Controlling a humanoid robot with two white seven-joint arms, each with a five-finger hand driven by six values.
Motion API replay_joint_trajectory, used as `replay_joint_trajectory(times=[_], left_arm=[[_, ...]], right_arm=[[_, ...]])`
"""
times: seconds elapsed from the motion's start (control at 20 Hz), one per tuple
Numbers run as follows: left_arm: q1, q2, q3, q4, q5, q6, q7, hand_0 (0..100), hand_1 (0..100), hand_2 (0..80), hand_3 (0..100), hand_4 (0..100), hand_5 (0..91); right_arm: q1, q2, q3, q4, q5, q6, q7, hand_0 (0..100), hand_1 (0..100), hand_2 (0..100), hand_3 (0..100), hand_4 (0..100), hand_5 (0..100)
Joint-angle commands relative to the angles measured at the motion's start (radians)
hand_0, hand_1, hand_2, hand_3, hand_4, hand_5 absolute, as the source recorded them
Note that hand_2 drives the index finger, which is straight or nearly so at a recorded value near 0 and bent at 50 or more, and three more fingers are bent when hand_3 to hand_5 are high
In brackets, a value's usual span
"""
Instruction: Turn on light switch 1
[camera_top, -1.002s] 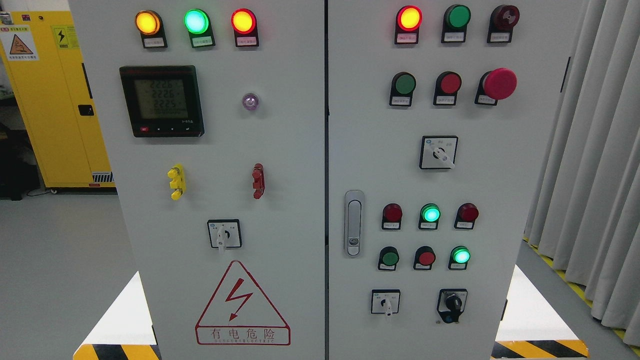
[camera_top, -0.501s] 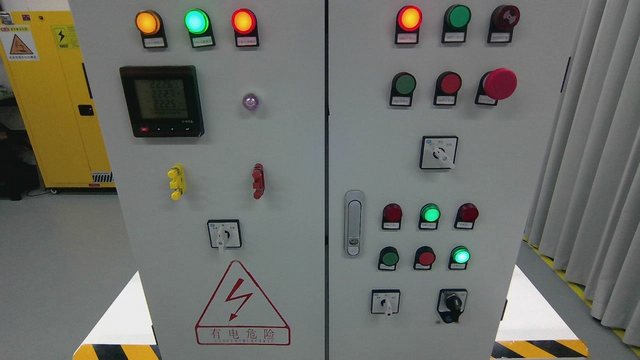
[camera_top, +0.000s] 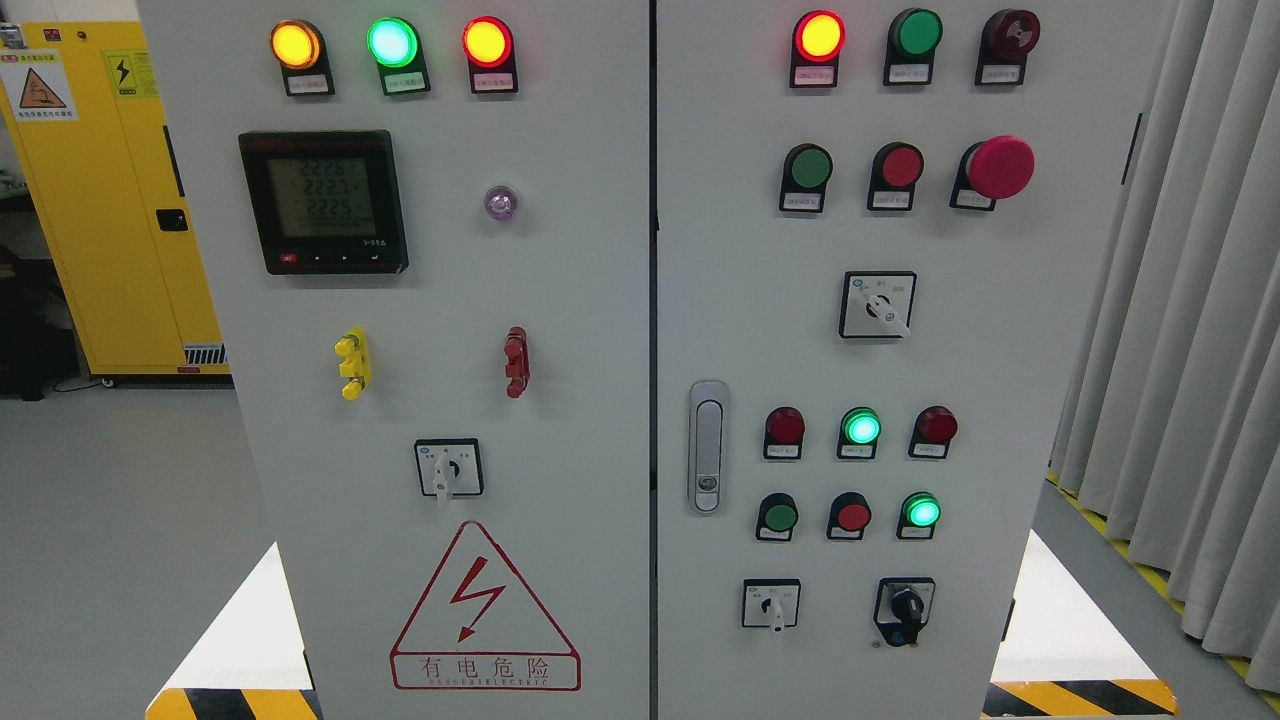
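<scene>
A: Fingers? None showing. Neither hand is entering the head view, so their state can't be told.

B: Then the robot is sitting at the start, reach not yet begun. Where's light switch 1?

A: Labels are too small to read. Candidates are sitting on the right door (camera_top: 1000, 400): the green push button (camera_top: 807, 168) in the upper row, or the green button (camera_top: 777, 515) lower down. Can't tell which.

B: Next move is calling for a hand rising from the bottom edge and pressing one button squarely, probably.

A: Neighbours are crowding: the red button (camera_top: 900, 166) is just beside it, the emergency stop mushroom (camera_top: 999, 167) near. The curtain (camera_top: 1190, 300) is hanging right of the cabinet; open floor (camera_top: 120, 520) is lying left.
</scene>
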Motion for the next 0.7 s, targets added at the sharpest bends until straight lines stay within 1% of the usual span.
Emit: replay_joint_trajectory(times=[0.0, 0.15, 0.25, 0.4, 0.5, 0.65], left_arm=[[-0.073, -0.046, -0.053, -0.193, -0.049, 0.027, 0.016, 5, 60, 53.0, 91, 89, 78.5], [-0.122, -0.052, -0.101, -0.197, -0.049, 0.077, 0.082, 5, 60, 53.2, 90, 89, 78.7], [-0.154, -0.084, -0.118, -0.199, -0.05, 0.114, 0.09, 5, 60, 53.8, 90, 89, 79.5], [-0.185, -0.093, -0.144, -0.201, -0.054, 0.137, 0.102, 6, 60, 54.8, 90, 89, 79.9], [-0.211, -0.096, -0.153, -0.201, -0.078, 0.161, 0.125, 6, 60, 54.9, 90, 89, 79.6], [-0.24, -0.101, -0.152, -0.204, -0.106, 0.198, 0.131, 6, 60, 55.0, 90, 89, 79.9]], right_arm=[[0.0, 0.0, 0.0, 0.0, 0.0, 0.0, -0.001, 0, 50, 4, 0, 0, 0], [0.0, 0.0, 0.0, 0.0, 0.0, 0.0, -0.001, 0, 50, 4, 0, 0, 0], [0.0, 0.0, 0.0, 0.0, 0.0, 0.0, -0.001, 0, 50, 4, 0, 0, 0], [0.0, 0.0, 0.0, 0.0, 0.0, 0.0, -0.001, 0, 50, 4, 0, 0, 0], [0.0, 0.0, 0.0, 0.0, 0.0, 0.0, -0.001, 0, 50, 4, 0, 0, 0], [0.0, 0.0, 0.0, 0.0, 0.0, 0.0, -0.001, 0, 50, 4, 0, 0, 0]])
